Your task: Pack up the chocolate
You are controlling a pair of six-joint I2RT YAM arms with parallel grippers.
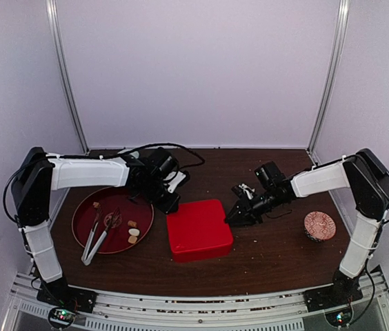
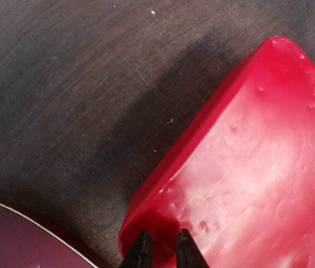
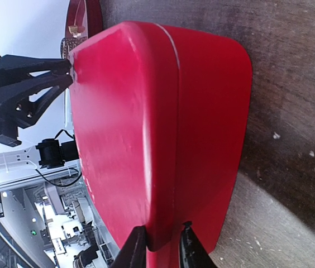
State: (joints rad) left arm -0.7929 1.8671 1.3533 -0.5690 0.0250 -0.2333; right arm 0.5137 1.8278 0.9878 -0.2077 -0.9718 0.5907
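Tongs: metal tongs lie on the near side of the dark red plate, handles toward you, tips pointing into the middle of the plate.
Chocolate: you will find the chocolate on that plate, all of it outside the box. Two pale pieces sit just right of the tongs, a brown one lies near the far rim, and another small piece lies by the tong tips.
Red box: the red box rests flat on the dark wooden table, just right of the plate, with its top closed over so you cannot see inside.
Patterned dish: a small round patterned dish stands well apart, on the right side of the table.
Right gripper: your right gripper is at the box's right edge. Its fingers are a narrow gap apart with the red rim running between them, not pinched onto it.
Left gripper: your left gripper is at the box's far left corner, beside the plate. Its fingers stand a narrow gap apart with red showing between them. You cannot tell from these views whether they actually pinch the corner.
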